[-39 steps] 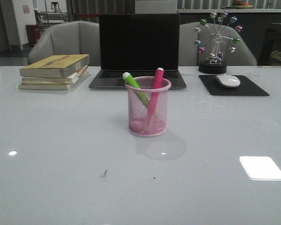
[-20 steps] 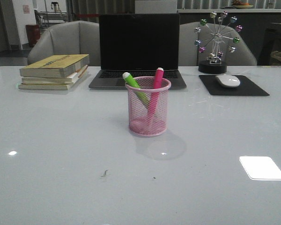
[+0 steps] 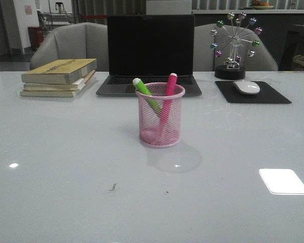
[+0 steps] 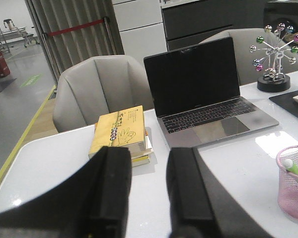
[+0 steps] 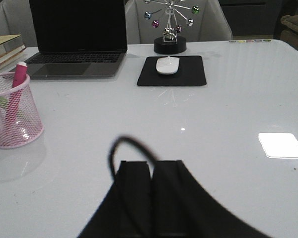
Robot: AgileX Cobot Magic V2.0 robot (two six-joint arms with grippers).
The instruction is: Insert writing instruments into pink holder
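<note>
Both thick pens, lime green (image 3: 146, 95) and hot pink (image 3: 168, 94), are leaning inside the pink wire-mesh cup (image 3: 160, 115), well ahead of both grippers; left gripper (image 4: 148, 198) is standing parted and empty, right gripper (image 5: 151, 191) pressed closed.

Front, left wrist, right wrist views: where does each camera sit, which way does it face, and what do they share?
Front view: looks forward over the table at the pink holder before the laptop; no arm shows.
Left wrist view: faces the books and laptop; left gripper open.
Right wrist view: faces the mouse; right gripper shut.
All three share holder and laptop.
</note>
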